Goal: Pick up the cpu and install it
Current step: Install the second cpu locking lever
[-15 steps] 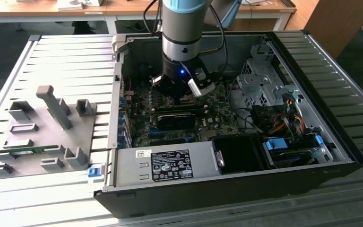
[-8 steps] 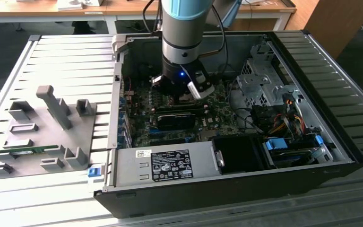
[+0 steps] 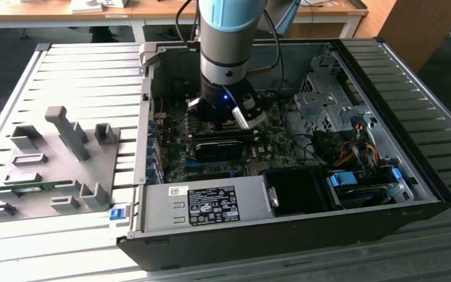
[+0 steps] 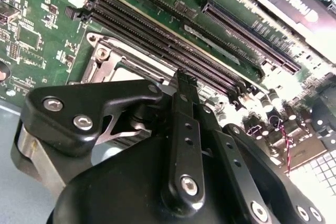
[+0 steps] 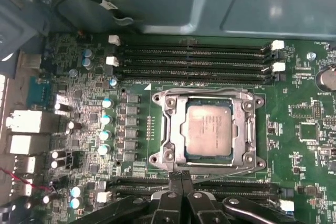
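The cpu point(image 5: 209, 129) lies flat in its socket point(image 5: 173, 129) on the motherboard point(image 5: 304, 129), a square chip with a dull silver metal top framed by the socket's grey steel bracket with a screw at each corner. In the first wrist view the gripper point(image 5: 181, 178) sits at about 6 o'clock from the chip, just past the socket's edge, its two slim black fingertips pressed together with nothing between them. They do not touch the cpu. The second wrist view gives the same closed pair from behind: a narrow black finger point(image 4: 185, 129) with screw heads along it, matte black linkage arms on either side, and the socket's shiny frame point(image 4: 113, 56) just beyond the tip.

Four long black memory slots point(image 5: 194, 61) with white latches run beside the socket at 12 o'clock from the chip in the first wrist view. Rows of small silver-topped capacitors point(image 5: 106, 119) stand at 9 o'clock from it on the glossy green board.

In the exterior view the arm point(image 3: 224, 47), grey and light blue, reaches straight down into the open black computer case point(image 3: 288, 235). A silver power supply point(image 3: 202, 205) sits at 6 o'clock from the arm, and a tray of grey plastic fixture blocks point(image 3: 69, 135) rests at 9 o'clock, outside the case on a ribbed metal table point(image 3: 77, 70).
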Available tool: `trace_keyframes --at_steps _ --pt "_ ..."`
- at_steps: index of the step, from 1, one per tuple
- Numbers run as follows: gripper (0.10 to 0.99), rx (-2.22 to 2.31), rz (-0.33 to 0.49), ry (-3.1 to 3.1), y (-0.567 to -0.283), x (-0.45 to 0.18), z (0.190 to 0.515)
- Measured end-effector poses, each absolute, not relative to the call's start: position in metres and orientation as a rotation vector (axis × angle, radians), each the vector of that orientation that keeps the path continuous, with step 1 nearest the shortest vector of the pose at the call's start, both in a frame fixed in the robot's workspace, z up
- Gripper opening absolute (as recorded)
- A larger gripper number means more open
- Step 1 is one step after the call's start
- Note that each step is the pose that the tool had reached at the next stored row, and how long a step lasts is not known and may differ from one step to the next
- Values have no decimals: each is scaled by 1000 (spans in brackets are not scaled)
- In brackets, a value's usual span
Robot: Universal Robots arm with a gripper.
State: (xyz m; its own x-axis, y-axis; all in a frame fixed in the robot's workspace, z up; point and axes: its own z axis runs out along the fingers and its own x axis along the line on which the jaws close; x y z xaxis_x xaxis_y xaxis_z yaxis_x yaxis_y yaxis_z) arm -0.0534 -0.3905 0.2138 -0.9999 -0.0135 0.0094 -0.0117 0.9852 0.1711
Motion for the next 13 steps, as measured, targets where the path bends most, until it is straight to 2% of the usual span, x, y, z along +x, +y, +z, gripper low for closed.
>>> trace_keyframes --at_steps 13 --pt "106 20 -335 -3113 -396 -60 206"
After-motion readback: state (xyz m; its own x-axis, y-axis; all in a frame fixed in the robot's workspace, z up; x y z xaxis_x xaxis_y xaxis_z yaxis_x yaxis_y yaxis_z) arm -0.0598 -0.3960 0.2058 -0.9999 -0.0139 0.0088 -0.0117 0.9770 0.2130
